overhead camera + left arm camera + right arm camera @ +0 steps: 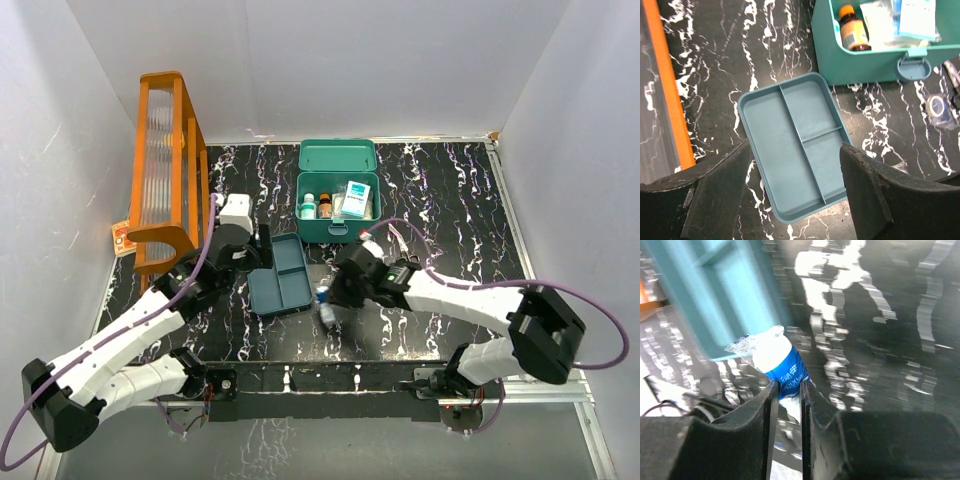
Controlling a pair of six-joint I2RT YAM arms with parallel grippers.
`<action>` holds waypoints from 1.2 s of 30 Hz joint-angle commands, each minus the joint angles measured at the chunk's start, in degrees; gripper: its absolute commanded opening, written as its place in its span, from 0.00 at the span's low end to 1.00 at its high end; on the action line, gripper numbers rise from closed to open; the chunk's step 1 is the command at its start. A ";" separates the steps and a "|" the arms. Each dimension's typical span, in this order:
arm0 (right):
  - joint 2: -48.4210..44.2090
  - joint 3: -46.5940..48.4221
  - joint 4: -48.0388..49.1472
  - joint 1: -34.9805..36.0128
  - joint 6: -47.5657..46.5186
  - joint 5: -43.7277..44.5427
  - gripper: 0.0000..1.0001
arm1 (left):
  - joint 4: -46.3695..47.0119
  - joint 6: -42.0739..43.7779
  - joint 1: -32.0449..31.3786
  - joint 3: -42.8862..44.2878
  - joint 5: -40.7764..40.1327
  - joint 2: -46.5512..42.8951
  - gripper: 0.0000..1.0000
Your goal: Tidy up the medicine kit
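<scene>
Medicine kit sat at the 12 o'clock of the black marbled table. Its lid was thrown back. A pale bottle, a brown bottle and a white-and-blue box stood inside.

Divided tray lay at the kit's 7 o'clock. Orange rack stood at the table's 10 o'clock.

Left gripper hung at the tray's 10 o'clock. Right gripper was at the tray's 3 o'clock, pinching a blue-and-white packet.

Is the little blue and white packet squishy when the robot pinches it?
Probably soft and light: the packet has crinkly clear wrap, though it stays thick in the right tool's pinch. The shiny wrap might slip.
</scene>
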 commanded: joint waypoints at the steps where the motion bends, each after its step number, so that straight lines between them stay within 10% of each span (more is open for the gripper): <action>1: 5.86 10.64 12.13 5.70 3.65 6.56 0.20 | -3.53 -1.74 -0.26 3.92 -6.63 -4.61 0.71; 17: 33.53 33.38 14.29 9.05 1.78 9.89 0.31 | -12.14 -7.55 -0.26 6.29 -14.35 -13.39 0.70; 30: 25.05 30.10 13.62 9.20 -3.87 17.49 0.42 | -13.04 -8.96 -0.25 5.01 -7.80 -9.79 0.70; 36: 13.42 19.24 11.45 9.14 -2.14 22.97 0.36 | -13.73 -9.93 -0.26 4.74 -2.84 -2.97 0.47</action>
